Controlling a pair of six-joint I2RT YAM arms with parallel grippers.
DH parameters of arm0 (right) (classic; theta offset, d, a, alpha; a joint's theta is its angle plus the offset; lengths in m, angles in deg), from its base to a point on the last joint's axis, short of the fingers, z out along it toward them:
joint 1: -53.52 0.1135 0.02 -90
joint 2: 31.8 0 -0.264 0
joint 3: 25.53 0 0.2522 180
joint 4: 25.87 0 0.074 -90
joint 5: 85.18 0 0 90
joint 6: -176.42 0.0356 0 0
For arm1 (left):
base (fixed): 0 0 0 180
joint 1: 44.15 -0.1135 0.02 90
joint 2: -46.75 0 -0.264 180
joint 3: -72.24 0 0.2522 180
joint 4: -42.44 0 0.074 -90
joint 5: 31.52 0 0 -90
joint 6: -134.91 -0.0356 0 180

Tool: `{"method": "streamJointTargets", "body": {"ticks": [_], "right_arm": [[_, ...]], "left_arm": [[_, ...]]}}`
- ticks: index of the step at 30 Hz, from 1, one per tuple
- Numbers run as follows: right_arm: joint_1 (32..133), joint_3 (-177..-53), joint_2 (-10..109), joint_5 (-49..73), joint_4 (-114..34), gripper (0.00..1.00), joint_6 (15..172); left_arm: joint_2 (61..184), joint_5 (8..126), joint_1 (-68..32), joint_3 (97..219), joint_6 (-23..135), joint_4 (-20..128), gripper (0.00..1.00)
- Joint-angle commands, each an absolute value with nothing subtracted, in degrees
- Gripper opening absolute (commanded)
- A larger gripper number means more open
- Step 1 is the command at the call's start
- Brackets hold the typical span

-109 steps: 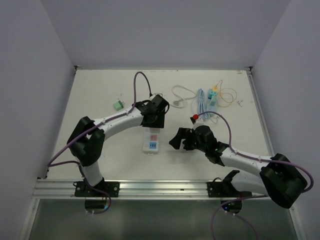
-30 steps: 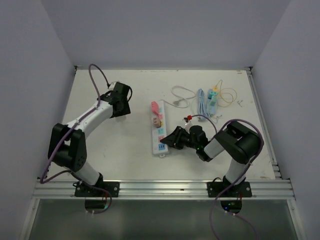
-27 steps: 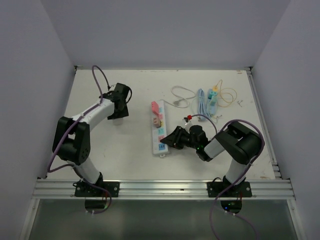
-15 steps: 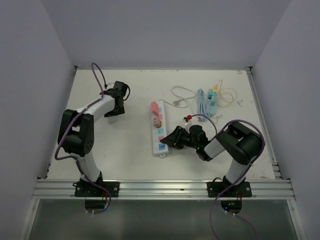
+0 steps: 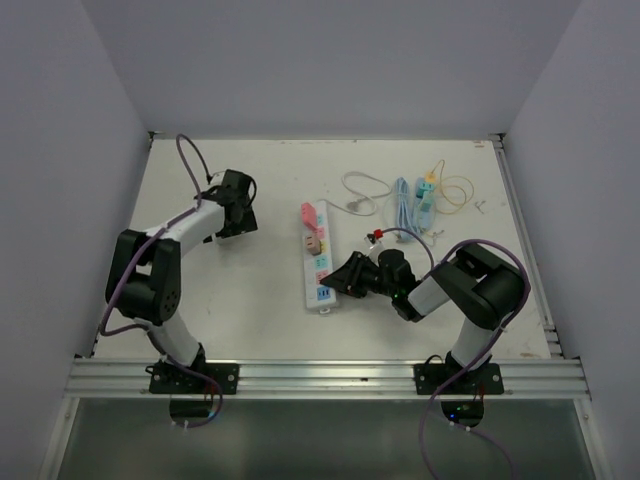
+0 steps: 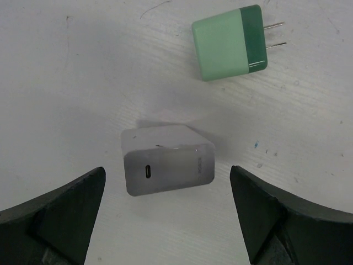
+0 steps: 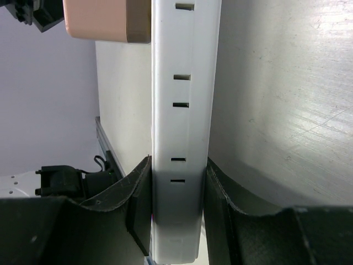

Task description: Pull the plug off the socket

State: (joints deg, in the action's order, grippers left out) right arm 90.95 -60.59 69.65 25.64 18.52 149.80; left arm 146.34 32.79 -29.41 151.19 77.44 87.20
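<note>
Lying loose on the tabletop [image 6: 66, 83] w/ its USB port facing the left wrist cam, the white plug [image 6: 167, 159] is out of any socket & well apart from the power strip [image 5: 316, 262], so the pull itself looks done, by my read. Green plug [image 6: 229, 41] lies near it, prongs bare, also unplugged. One pink plug [image 7: 107, 19] sits in the strip toward its far end; can't tell if that one's wanted too. What's left to do hangs on that, so can't tell that either. Left end effector [image 6: 166, 176] is spread wide, fingers either side of the white plug w/ clear gaps, touching nothing. Right end effector [image 7: 177, 190] is nearly closed, clamped on the strip's near end, pinning it
</note>
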Motion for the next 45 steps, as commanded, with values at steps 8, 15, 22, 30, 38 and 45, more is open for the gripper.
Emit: {"method": "streamJointTargets", "body": {"ticks": [8, 15, 22, 30, 38, 45], "right_arm": [[90.61, -60.82, 70.51, 23.72, 12.75, 0.00, 144.17], [90.61, -61.26, 69.89, 23.46, 11.00, 0.00, 143.29], [90.61, -61.35, 70.07, 23.63, 10.82, 0.00, 143.20], [90.61, -61.44, 69.45, 23.54, 9.68, 0.00, 142.50], [90.61, -61.44, 69.36, 23.63, 9.24, 0.00, 142.06], [90.61, -61.18, 69.71, 23.46, 9.06, 0.00, 141.88]], "left_arm": [[130.89, 42.83, -27.72, 145.51, 79.98, 79.93, 0.99], [124.10, 48.45, -17.44, 142.52, 87.43, 77.30, 1.00], [126.89, 52.94, -11.02, 141.90, 93.86, 71.58, 0.98], [135.86, 55.40, -7.77, 147.08, 94.92, 69.47, 0.85], [142.90, 56.99, -7.50, 149.64, 96.50, 68.68, 0.66], [143.87, 56.11, -7.59, 150.78, 96.94, 69.56, 0.21]]}}
